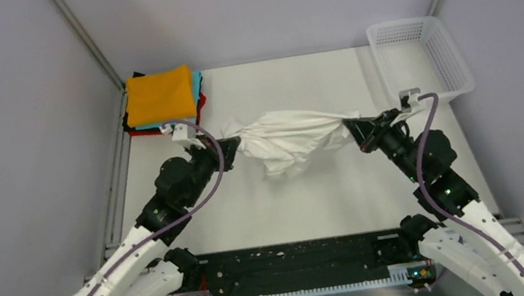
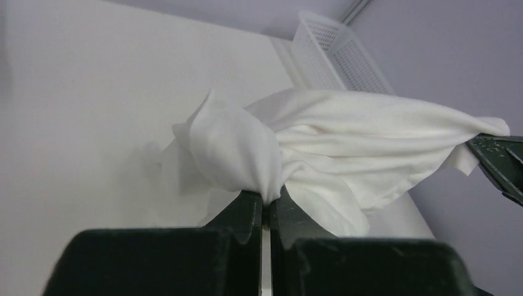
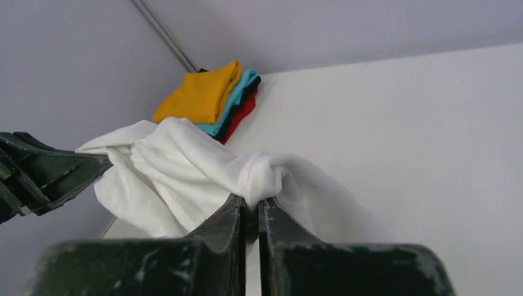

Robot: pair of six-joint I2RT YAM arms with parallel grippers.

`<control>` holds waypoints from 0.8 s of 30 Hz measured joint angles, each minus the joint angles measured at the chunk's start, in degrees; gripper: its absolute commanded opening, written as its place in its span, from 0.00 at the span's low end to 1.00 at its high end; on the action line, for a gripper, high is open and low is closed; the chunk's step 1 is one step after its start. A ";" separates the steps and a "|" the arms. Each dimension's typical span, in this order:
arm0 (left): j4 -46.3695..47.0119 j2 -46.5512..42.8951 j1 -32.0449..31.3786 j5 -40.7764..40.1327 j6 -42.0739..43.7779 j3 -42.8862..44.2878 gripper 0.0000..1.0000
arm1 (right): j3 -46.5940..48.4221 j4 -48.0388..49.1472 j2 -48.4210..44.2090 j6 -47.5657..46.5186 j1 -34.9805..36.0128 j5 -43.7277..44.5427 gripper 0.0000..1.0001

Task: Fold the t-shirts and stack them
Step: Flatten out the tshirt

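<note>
The wrinkled white t-shirt (image 1: 290, 138) hangs bunched between my two grippers above the middle of the table. My left gripper (image 1: 232, 146) is shut on its left end, seen close in the left wrist view (image 2: 267, 196). My right gripper (image 1: 352, 125) is shut on its right end, seen close in the right wrist view (image 3: 253, 202). The shirt also shows in the left wrist view (image 2: 345, 135) and the right wrist view (image 3: 179, 166). A stack of folded t-shirts (image 1: 160, 96), orange on top over teal, red and black, lies at the back left corner and shows in the right wrist view (image 3: 210, 95).
A white mesh basket (image 1: 421, 58) stands at the back right corner, also in the left wrist view (image 2: 336, 52). The table (image 1: 304, 203) has metal rails along its left and right edges. A black strip lies along the near edge between the arm bases.
</note>
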 measured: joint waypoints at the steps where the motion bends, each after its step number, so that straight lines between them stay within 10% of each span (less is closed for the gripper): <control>1: -1.09 -2.16 -0.04 0.02 0.79 1.01 0.00 | 1.46 -1.11 -1.18 -0.70 0.00 -0.68 0.00; 9: -4.20 -8.02 -0.09 -3.72 5.79 3.78 0.00 | 5.55 -4.50 1.51 -3.72 0.00 -1.84 0.00; 17: -6.01 9.46 5.09 -12.11 8.17 8.68 0.00 | 12.72 -7.89 17.86 -7.19 0.00 7.28 0.00; 24: -14.40 31.36 18.05 -2.23 9.97 42.69 0.00 | 40.02 -10.25 35.45 -14.56 -0.92 11.47 0.00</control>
